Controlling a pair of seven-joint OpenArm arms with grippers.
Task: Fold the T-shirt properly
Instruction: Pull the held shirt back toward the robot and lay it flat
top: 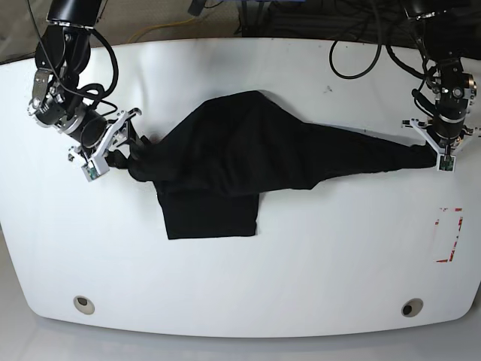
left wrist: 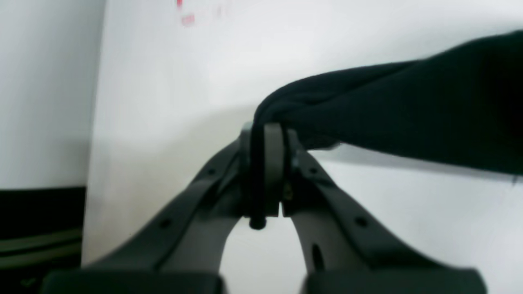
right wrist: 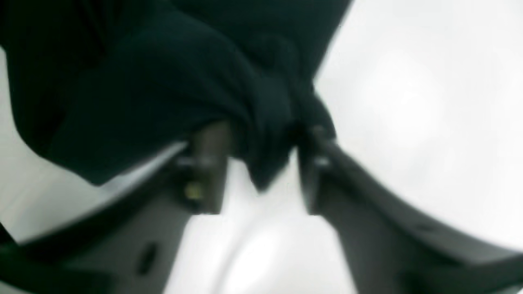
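The black T-shirt [top: 240, 162] lies on the white table [top: 316, 263], stretched sideways between my two grippers, with a folded part hanging toward the front edge. My left gripper [top: 440, 156], at the right in the base view, is shut on a thin drawn-out end of the shirt. In the left wrist view its fingers [left wrist: 273, 163] pinch the cloth [left wrist: 408, 118], which runs off to the right. My right gripper [top: 126, 147], at the left in the base view, is opening around a bunched end. In the blurred right wrist view the cloth [right wrist: 163, 81] is wadded between the fingers [right wrist: 208, 163].
A red rectangular marking [top: 449, 235] is on the table at the right. Two round holes [top: 84, 304] [top: 409, 307] sit near the front edge. Cables lie beyond the far edge. The table's edge [left wrist: 96, 143] shows left of my left gripper.
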